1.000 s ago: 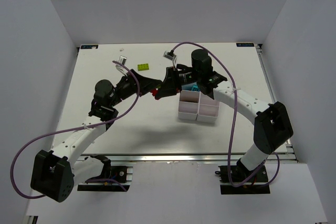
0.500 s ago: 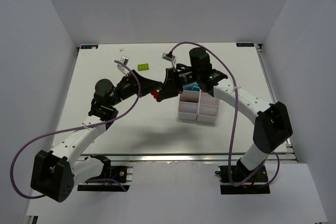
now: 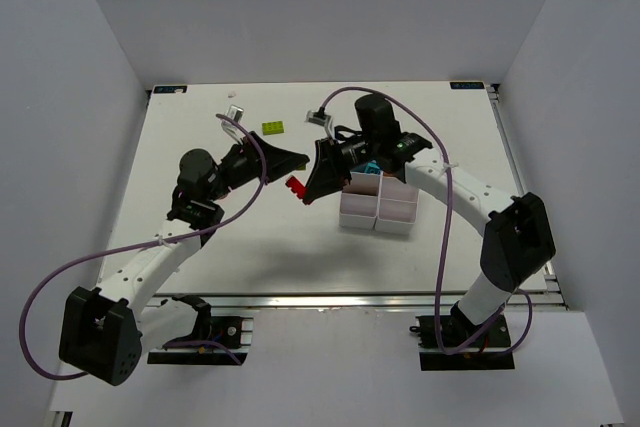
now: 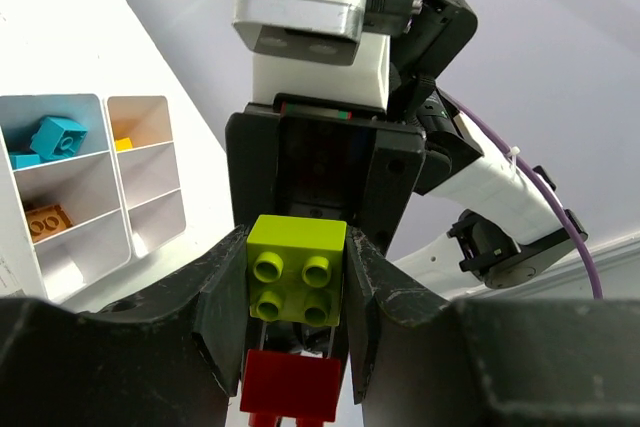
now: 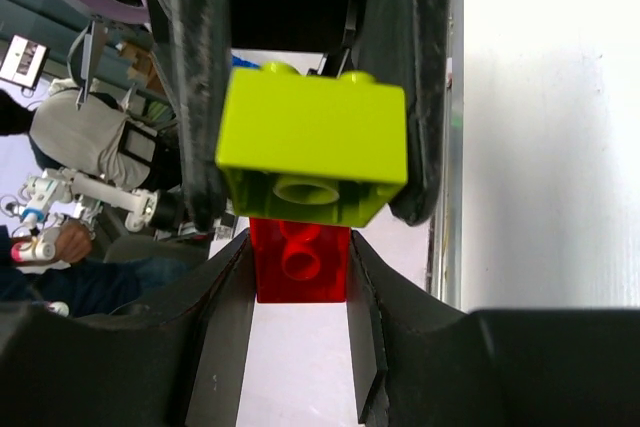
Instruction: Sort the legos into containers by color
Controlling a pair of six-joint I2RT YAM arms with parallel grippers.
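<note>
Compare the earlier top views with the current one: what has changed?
The right gripper, shut on the red brick, has swung slightly toward the near edge. The left gripper, holding a lime brick, the white bins and the loose lime brick stayed put.

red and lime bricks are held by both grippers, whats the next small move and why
Probably pull the arms further apart: the left gripper clamps the lime brick, the right gripper the red brick, and the two are already separated.
</note>
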